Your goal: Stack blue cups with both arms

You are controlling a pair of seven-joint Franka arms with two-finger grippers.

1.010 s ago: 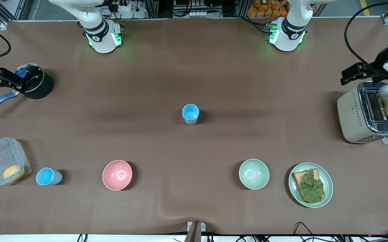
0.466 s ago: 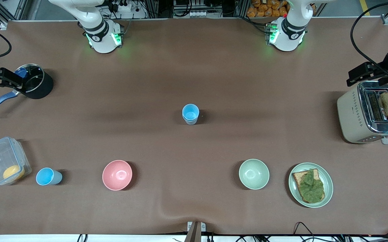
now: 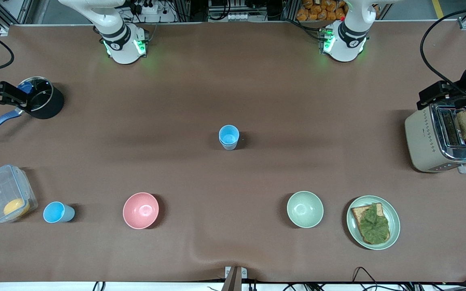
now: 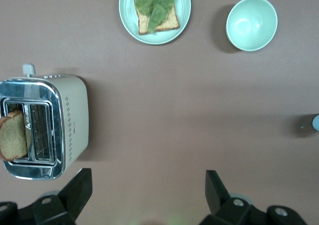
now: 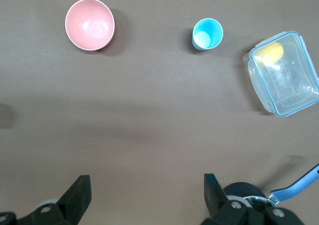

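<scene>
Left gripper [image 4: 144, 197] drifting over silver-topped cream toaster [image 3: 439, 139], fingers spread; right gripper [image 5: 144, 197] open above black saucepan [image 3: 43, 101]; nested light-blue plastic cups [image 3: 228, 136] mid-table; single blue cup [image 3: 57, 212] beside clear plastic box [image 3: 4, 194].

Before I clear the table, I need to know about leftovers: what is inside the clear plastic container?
The clear container holds one round yellow-orange piece of food in a corner. The rest looks bare through its clear walls; what food it is cannot be told.

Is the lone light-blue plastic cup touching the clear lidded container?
Apart. The right wrist view shows brown tabletop between the light-blue plastic cup and the clear plastic container.
</scene>
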